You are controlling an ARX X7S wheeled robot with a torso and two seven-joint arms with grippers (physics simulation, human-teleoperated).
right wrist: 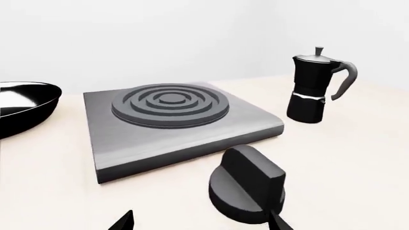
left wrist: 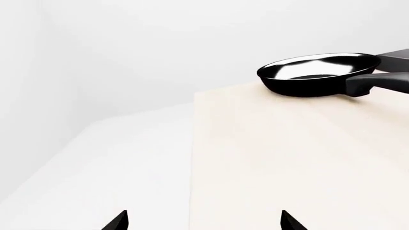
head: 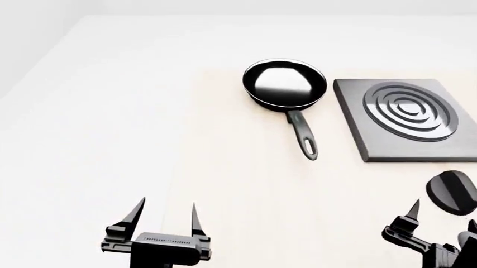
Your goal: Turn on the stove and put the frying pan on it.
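With both claws wide open and empty, the round, glossy black frying pan looks rigid, slick, best gripped by its long handle.

1. The left gripper is matte black, with two thin fingers that taper to sharp points, like blades.
2. Its fingers rise from a wide, flat black crossbar with small stepped blocks at each end.
3. A row of fine pale marks, too small to read, runs along the front face of that crossbar.
4. The right gripper is the same black, with one pointed finger showing and blocky, angular mounts below it, cut by the picture's edge.
5. In each wrist view only two black triangular fingertips show.
6. No cables or screws can be made out.
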